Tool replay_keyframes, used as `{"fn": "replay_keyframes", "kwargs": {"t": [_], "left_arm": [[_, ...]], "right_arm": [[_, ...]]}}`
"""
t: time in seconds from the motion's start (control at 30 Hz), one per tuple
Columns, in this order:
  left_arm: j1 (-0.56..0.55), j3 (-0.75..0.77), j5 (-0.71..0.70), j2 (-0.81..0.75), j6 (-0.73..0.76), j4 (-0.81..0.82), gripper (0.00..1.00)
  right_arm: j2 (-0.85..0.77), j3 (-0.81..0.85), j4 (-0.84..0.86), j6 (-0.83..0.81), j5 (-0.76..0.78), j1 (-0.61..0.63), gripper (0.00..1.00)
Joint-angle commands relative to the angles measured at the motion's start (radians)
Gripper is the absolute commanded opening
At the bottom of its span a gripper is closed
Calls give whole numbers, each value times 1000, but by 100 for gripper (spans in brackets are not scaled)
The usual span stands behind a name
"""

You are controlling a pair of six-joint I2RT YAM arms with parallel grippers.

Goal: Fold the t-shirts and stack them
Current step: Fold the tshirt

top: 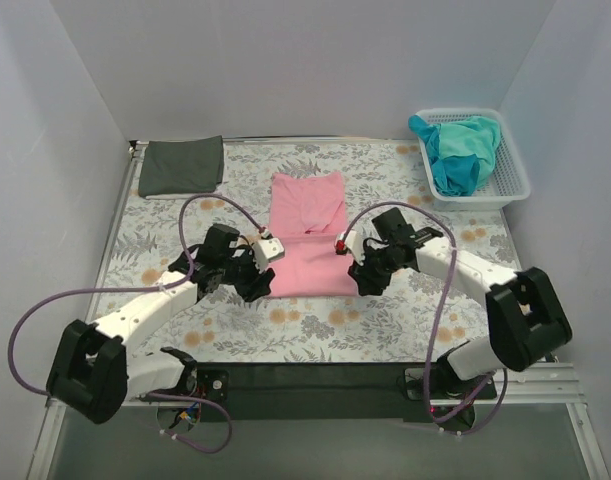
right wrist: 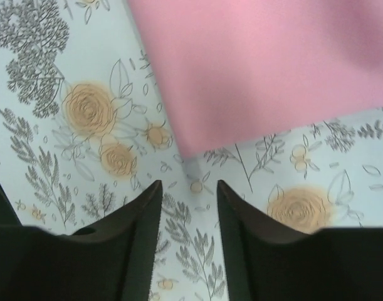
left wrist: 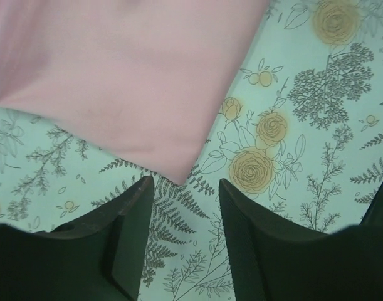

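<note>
Pink t-shirt [top: 307,240] lies flat mid-table on the floral tablecloth [top: 385,322]. The grey t-shirt [top: 182,165] is already folded at the far left corner. The teal t-shirt [top: 457,152] is bunched in the white basket [top: 516,183] at far right.

We read the step in hand as taking the pink shirt's two near corners for a fold away from the bases.

Left gripper [left wrist: 185,188] has its fingers spread and holds nothing. The shirt's near-left corner [left wrist: 178,175] sits just ahead of the gap. Right gripper [right wrist: 188,188] is likewise spread and empty, with the near-right corner [right wrist: 186,150] just ahead, a little further from its tips.

To do it well, we would:
- push each gripper forward until the corner lies well inside the fingers;
- come down low enough to catch every cloth layer but not the tablecloth;
- close both sides together;
- lift evenly so the hem stays straight;
- carry it toward the far edge with the side edges lined up.

Risks: a pinch at the very tip may slip, and uneven lift skews the fold.
</note>
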Motion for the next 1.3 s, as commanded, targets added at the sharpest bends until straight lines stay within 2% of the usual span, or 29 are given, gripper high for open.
{"fn": "replay_keyframes", "kwargs": {"t": [0.0, 0.13, 0.2, 0.4, 0.77, 0.87, 0.97, 1.07, 1.1, 1.13, 1.27], "left_arm": [[-5, -25, 59, -143, 46, -67, 45], [-18, -56, 42, -159, 189, -62, 51], [-21, -72, 30, -149, 232, -35, 54], [-42, -116, -7, -106, 376, 111, 55], [-79, -155, -18, 24, 502, 214, 44], [-79, -159, -13, 52, 513, 224, 43], [-87, -166, -25, 81, 516, 249, 42], [-88, -168, -39, 113, 515, 257, 31], [-90, -166, -41, 113, 510, 257, 27], [-88, -168, -41, 111, 510, 255, 18], [-90, -166, -13, 66, 515, 215, 0]], "right_arm": [[-160, -58, -20, -96, 33, 9, 44], [-278, -141, 85, -190, 121, 78, 48], [-292, -185, 166, -221, 165, 115, 49], [-271, -276, 348, -333, 250, 229, 46], [-143, -297, 442, -344, 287, 278, 39], [-126, -299, 443, -341, 291, 280, 35], [-114, -302, 443, -337, 294, 280, 27], [-94, -299, 445, -325, 305, 280, 13], [-91, -299, 442, -321, 308, 280, 4], [-91, -294, 440, -318, 310, 280, 1], [-120, -264, 373, -292, 272, 280, 1]]}}
